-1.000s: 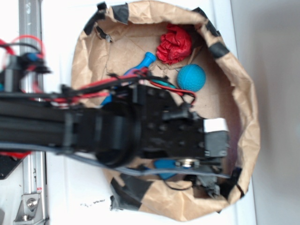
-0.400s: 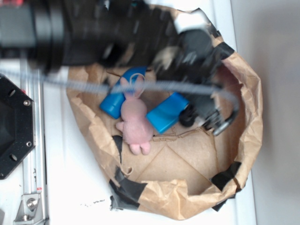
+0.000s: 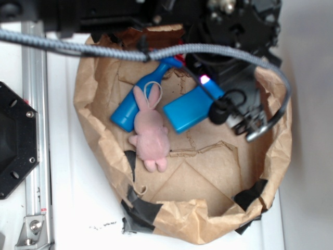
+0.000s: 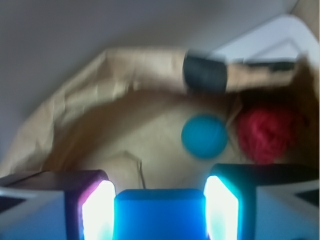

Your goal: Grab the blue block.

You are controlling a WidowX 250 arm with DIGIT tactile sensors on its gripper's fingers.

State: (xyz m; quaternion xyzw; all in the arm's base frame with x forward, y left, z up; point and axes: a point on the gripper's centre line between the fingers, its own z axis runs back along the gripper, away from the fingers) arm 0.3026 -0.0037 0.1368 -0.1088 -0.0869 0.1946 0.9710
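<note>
Fingers (image 4: 97, 210) clamping the block (image 4: 161, 214) by both long sides. Block (image 3: 193, 108) lifted off the floor of the paper bag (image 3: 276, 140), bunny (image 3: 150, 133) lower down beside it.

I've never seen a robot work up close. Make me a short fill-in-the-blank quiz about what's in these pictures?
1. The pincer has its two fingers on either side of the ____ block.
2. The pink plush bunny lies on top of the blue ____.
3. In the wrist view, the teal ball sits beside a crumpled ____ object.
4. The other things lie inside a brown ____ bag.

Missing words: blue; bottle; red; paper
</note>
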